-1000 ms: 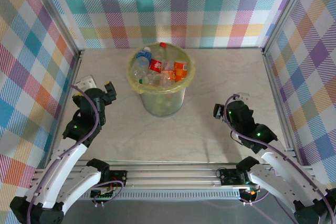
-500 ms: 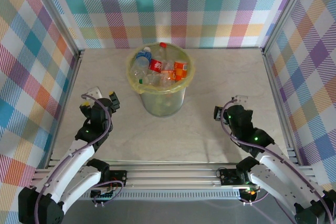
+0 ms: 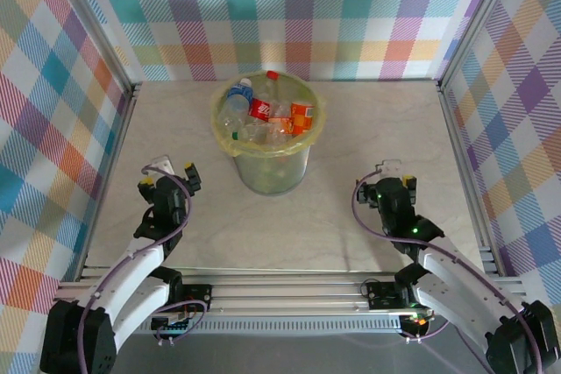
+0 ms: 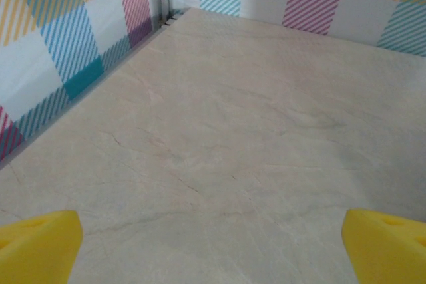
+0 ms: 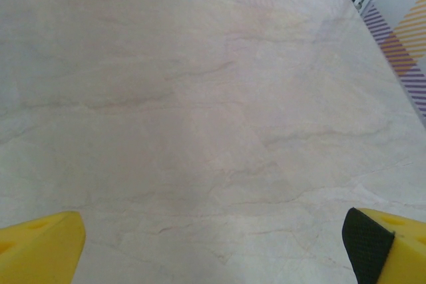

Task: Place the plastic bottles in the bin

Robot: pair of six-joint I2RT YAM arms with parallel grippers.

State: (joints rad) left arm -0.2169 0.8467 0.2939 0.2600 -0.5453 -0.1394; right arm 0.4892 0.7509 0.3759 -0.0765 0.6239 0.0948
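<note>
Inside bin (image 3: 273, 172): bottles (image 3: 267, 116) heaped to rim | likely light, thin-walled, slick (squeeze gently); you'd grip mid-body | left gripper (image 3: 166, 175) and right gripper (image 3: 383, 184) flank bin, wide open, empty

The pale marbled table (image 3: 377, 129) carries the bin (image 3: 273, 172), which stands upright, centred toward the far edge.

Desk (image 3: 351, 129): pale beige marble-look top with faint veining. Pastel plaid walls (image 3: 298, 6) on three sides, aluminium posts (image 3: 95, 28) at the back corners, extrusion rail (image 3: 289, 291) along the near edge. Light even and soft.
</note>
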